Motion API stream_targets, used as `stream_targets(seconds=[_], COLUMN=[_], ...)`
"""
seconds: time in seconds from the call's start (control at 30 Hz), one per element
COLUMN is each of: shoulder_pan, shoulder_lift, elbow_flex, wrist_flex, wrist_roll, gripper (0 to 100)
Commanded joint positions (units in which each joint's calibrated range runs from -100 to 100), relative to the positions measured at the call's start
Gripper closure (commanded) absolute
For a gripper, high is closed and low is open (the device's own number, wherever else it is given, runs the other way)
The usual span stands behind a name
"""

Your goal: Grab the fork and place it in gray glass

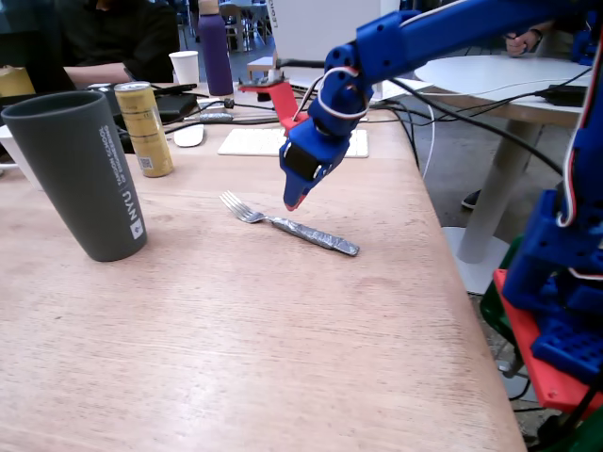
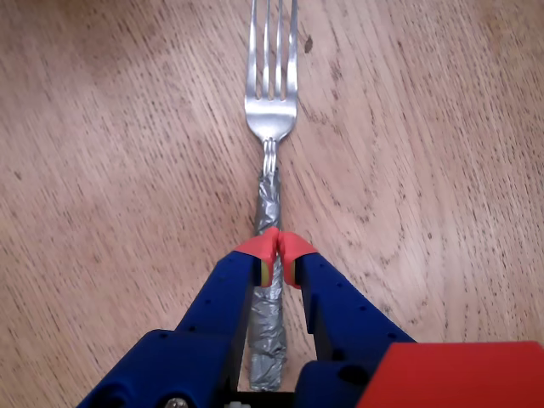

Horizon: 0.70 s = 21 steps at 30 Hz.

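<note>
The fork (image 1: 292, 229) lies flat on the wooden table, tines to the left in the fixed view, its handle wrapped in crinkled silver foil. In the wrist view the fork (image 2: 270, 102) points straight up the frame. My gripper (image 1: 292, 202) hangs just above the fork's neck, jaws together with the red tips touching. In the wrist view my gripper (image 2: 277, 248) is shut over the foil handle, which runs underneath it; it holds nothing. The gray glass (image 1: 85, 179) with white NYU lettering stands upright at the left, well apart from the gripper.
A gold can (image 1: 146, 127) stands behind the glass. A white cup (image 1: 186, 66), a purple bottle (image 1: 215, 47), a white keyboard (image 1: 250, 141) and a mouse (image 1: 188, 135) sit at the back. The table's edge (image 1: 452, 282) runs down the right, beside the arm's base (image 1: 556, 311).
</note>
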Motion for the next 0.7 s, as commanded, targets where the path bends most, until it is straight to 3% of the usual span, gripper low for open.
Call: stream_targets(seconds=[0.0, 0.13, 0.67], shoulder_pan=[0.8, 5.7, 5.3], shoulder_lift=[-0.6, -0.7, -1.2], elbow_flex=[-2.7, -2.7, -2.6], wrist_flex=[-0.7, -0.7, 0.2], wrist_roll=[0.2, 0.2, 1.7], gripper=[99, 84, 84])
